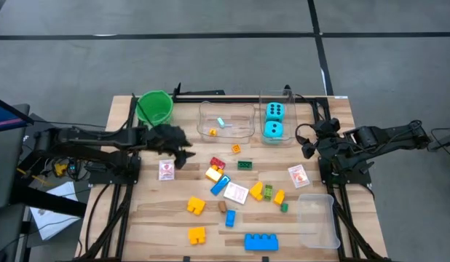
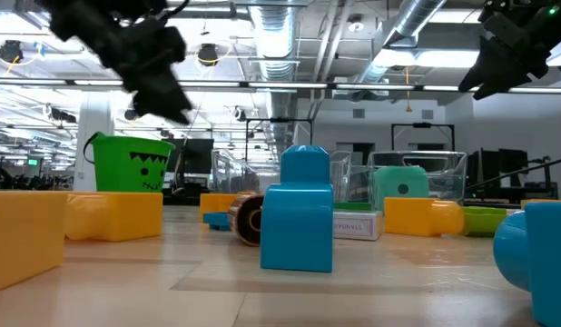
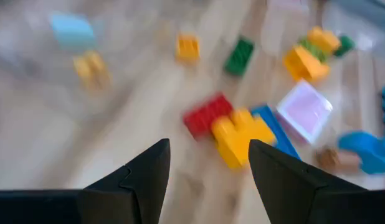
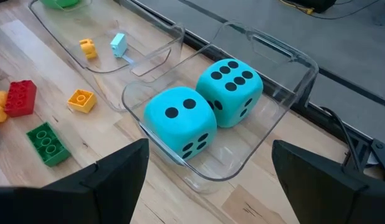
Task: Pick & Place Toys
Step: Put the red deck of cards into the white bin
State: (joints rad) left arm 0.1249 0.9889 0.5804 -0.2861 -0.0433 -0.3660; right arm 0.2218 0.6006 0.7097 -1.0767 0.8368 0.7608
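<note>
Seen from above: wooden desk (image 1: 152,218) strewn with small building blocks (image 1: 243,191) and pink-and-white cards (image 1: 298,175). 2 cyan dice (image 1: 274,120) sitting in a clear tub (image 1: 289,140) at the far edge, beside another clear tub. Left gripper (image 1: 183,154) poised above a card (image 1: 166,169); right gripper (image 1: 309,143) near the dice tub.

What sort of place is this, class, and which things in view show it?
Probably a robotics lab in a large industrial hall. Exposed silver ceiling ducts run overhead, two dark robot arms are mounted at a pale wooden table, and the grey concrete floor carries dark marked lines.
</note>
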